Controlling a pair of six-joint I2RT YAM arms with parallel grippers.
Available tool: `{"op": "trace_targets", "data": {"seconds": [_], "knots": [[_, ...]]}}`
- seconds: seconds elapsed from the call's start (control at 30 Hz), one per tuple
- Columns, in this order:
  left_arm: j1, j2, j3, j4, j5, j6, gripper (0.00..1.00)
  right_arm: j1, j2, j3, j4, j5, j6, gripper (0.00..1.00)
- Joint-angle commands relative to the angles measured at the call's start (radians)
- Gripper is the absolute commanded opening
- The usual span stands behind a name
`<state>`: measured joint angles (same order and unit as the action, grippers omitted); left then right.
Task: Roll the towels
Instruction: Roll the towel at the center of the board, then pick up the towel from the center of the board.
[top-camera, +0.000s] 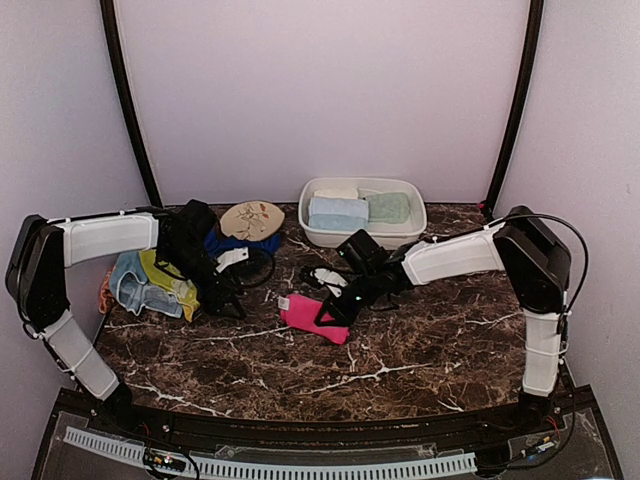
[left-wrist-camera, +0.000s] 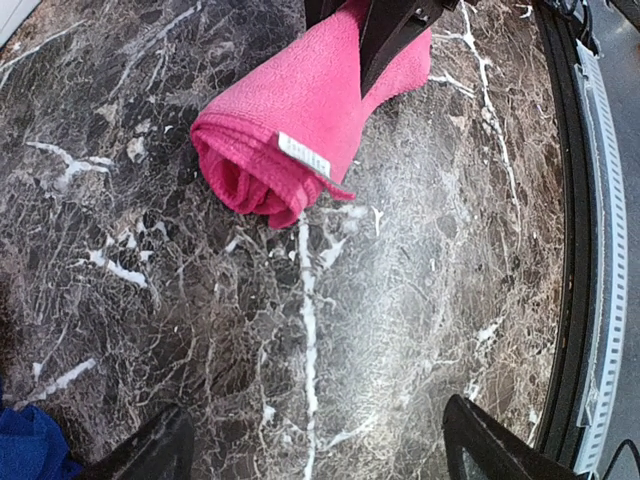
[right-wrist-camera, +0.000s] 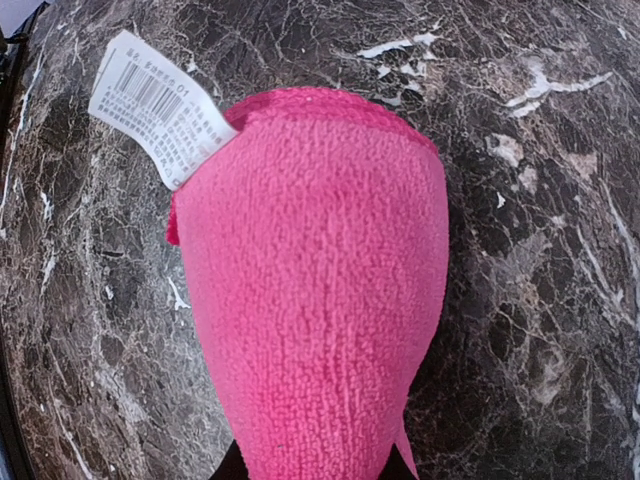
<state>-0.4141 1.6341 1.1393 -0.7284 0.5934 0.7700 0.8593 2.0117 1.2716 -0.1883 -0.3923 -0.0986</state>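
The pink towel (top-camera: 315, 317) lies rolled on the counter (top-camera: 430, 350), near its middle, the spiral of its near end facing the left arm. A white label (right-wrist-camera: 160, 105) with a barcode sticks out from that end. The right claw (top-camera: 335, 305) is pinching the roll around its middle: in the left wrist view its dark fingers (left-wrist-camera: 390, 40) bear on the cloth from both sides, and in its own view the roll runs out from between them.

The left claw (left-wrist-camera: 325, 445) hangs over bare counter just left of the roll, spread wide, with nothing between its tips. Beside it a blue towel (top-camera: 240, 243) lies partly under the oval disc (top-camera: 252, 218). Further left a yellow-green towel (top-camera: 168, 272) and a pale blue towel (top-camera: 135, 285) sit in a loose heap.

Behind the roll stands the white basin (top-camera: 360, 238), holding a pale blue roll (top-camera: 337, 212) and a mint roll (top-camera: 388, 207) side by side.
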Motion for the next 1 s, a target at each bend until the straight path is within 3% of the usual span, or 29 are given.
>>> {"op": "trace_targets", "data": {"seconds": [0.0,0.3,0.53,0.6,0.77,0.97], "knots": [[0.001,-0.096,-0.018,0.050,0.045,-0.053,0.88,-0.008,0.001,0.053,-0.137,-0.063,0.052,0.00],[-0.061,-0.191,0.008,0.138,-0.013,-0.043,0.89,-0.025,0.008,0.126,-0.051,-0.240,0.218,0.00],[-0.070,-0.200,-0.011,0.244,0.023,-0.183,0.93,-0.046,-0.044,0.164,-0.026,-0.234,0.195,0.00],[-0.068,-0.215,-0.025,0.245,-0.007,-0.187,0.93,-0.091,-0.091,0.190,-0.065,-0.167,0.149,0.00],[-0.027,-0.265,-0.102,0.242,-0.030,-0.183,0.94,-0.218,-0.176,0.344,-0.160,0.177,-0.097,0.00],[-0.001,-0.289,-0.148,0.221,-0.067,-0.185,0.93,-0.307,-0.174,0.488,-0.112,0.509,-0.460,0.00]]}}
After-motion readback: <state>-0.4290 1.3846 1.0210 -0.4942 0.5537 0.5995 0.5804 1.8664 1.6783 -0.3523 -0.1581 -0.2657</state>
